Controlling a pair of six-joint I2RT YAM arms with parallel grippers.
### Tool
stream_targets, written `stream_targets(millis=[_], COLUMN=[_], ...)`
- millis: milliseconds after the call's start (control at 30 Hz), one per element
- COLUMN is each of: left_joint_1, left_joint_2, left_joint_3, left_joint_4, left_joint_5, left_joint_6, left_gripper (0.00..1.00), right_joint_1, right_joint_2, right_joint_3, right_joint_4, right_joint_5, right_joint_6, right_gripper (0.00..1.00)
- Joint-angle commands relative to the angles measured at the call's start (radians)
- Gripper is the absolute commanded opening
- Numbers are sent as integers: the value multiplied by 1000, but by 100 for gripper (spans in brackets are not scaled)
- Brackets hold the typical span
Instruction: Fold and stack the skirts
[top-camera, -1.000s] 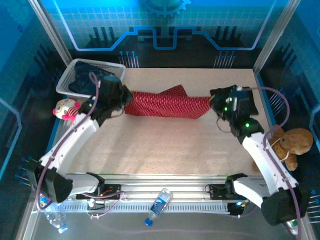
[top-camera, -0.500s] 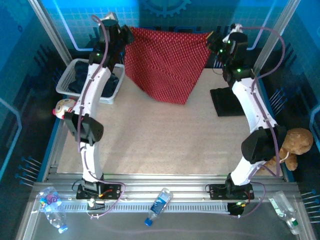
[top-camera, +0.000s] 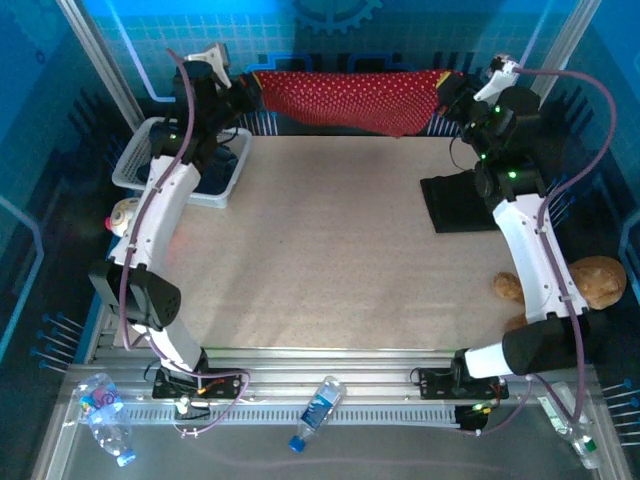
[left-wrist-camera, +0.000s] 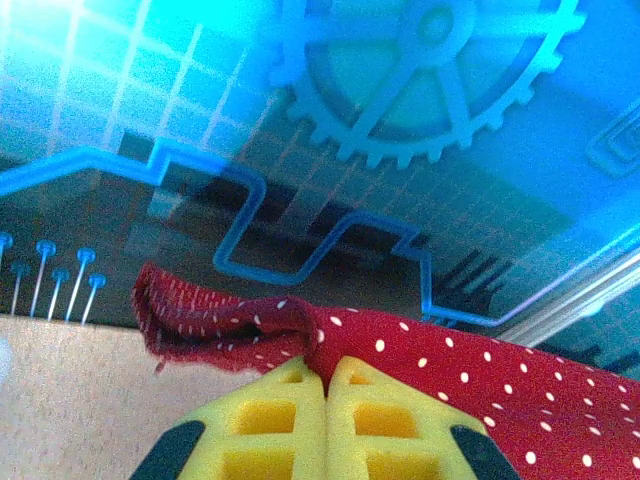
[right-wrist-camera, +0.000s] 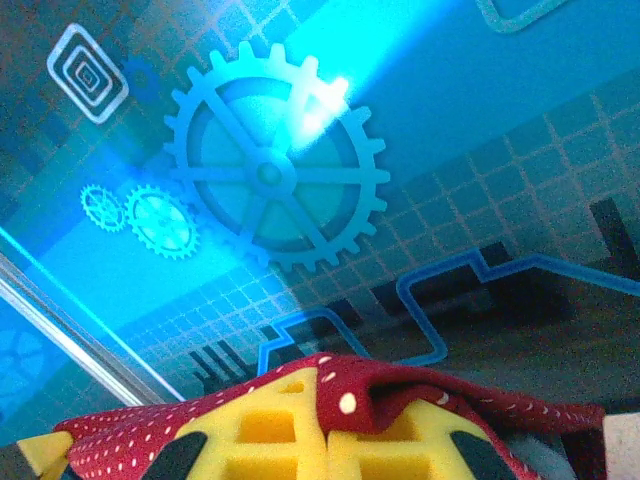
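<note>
The red skirt (top-camera: 350, 98) with white dots hangs stretched between both grippers at the far edge of the table, high above it. My left gripper (top-camera: 250, 88) is shut on its left corner; in the left wrist view the red skirt (left-wrist-camera: 480, 360) is pinched between the yellow fingers (left-wrist-camera: 280, 420). My right gripper (top-camera: 450, 95) is shut on the right corner, where the red skirt (right-wrist-camera: 400, 400) drapes over the yellow pads (right-wrist-camera: 270, 430). A folded black skirt (top-camera: 462, 202) lies flat at the right. Dark skirts (top-camera: 170, 160) fill the white basket (top-camera: 135, 160).
A pink-and-white plush toy (top-camera: 122, 215) sits left of the table below the basket. A brown teddy bear (top-camera: 585, 285) lies at the right edge. Plastic bottles (top-camera: 318, 410) lie on the front rail. The tan table (top-camera: 320, 260) spreads between the arms.
Both arms rose and reached to the back, lifting the red skirt off the table; it hung open half a second ago and now is pulled taut and foreshortened at the far edge.
</note>
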Motion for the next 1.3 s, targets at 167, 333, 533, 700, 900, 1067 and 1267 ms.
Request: stream_targets(millis=[167,333,533,700,900,1067,1267], left_joint_1=[12,12,14,26,24,23,-50], left_joint_2=[-122,-100,50,218,152,-97,-377], left_joint_3=[-9,13,160,453,385,-142,-861], left_joint_4=[39,27,13,-74,-59,119,285], left_joint_5=[49,19,-21,-30,11,21,-47], left_joint_6=[-31,-16,32,59,73,18,-136], left_gripper=[0,0,0,0,0,0,0], right_joint_1=[-34,-33,-33,-33,-27,-14,122], right_joint_2=[-74,-23,119,238,150,-30,-270], right_joint_3=[24,41,155,359,267,-79,-588], right_joint_4=[23,29,62,14,28,78,5], right_joint_5=[1,27,5,-34,-71,-147,-163], right_joint_6=[-53,-56,-17,-12,-55,-82,-189], right_gripper=[0,0,0,0,0,0,0])
